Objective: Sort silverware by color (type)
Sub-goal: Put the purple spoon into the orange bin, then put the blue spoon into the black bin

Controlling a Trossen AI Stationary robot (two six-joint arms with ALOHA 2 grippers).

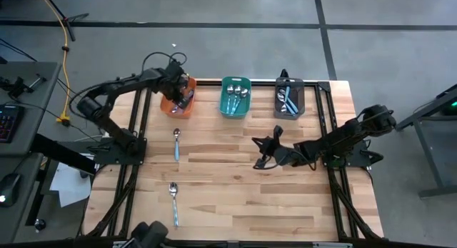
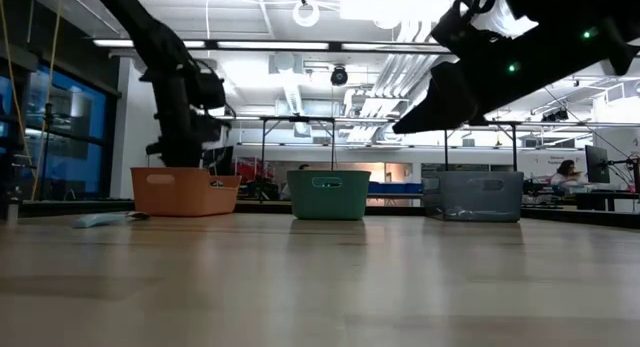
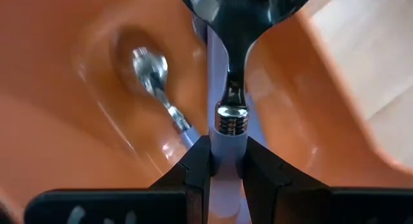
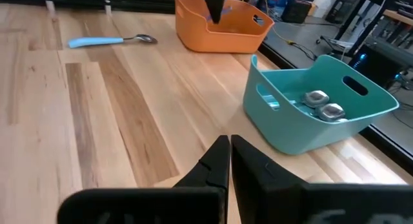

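My left gripper is down inside the orange bin at the table's far left, shut on a purple-handled spoon. A second spoon lies on that bin's floor. My right gripper is shut and empty, hovering above the table's middle right, near the teal bin. Two blue-handled spoons lie flat on the wood: one below the orange bin, one closer to the near edge. The teal bin and the grey bin each hold spoons. My left gripper pinches the purple handle between its two fingers, just behind the metal collar where the handle meets the neck. The fingers reach down from above and lie across the spoon. Its shiny bowl points away from them, held up above the orange bin's floor.
The three bins stand in a row along the far edge. Bare wood lies between the bins and the near edge, apart from the two loose spoons on the left half. In the low view the left arm stands over the orange bin.
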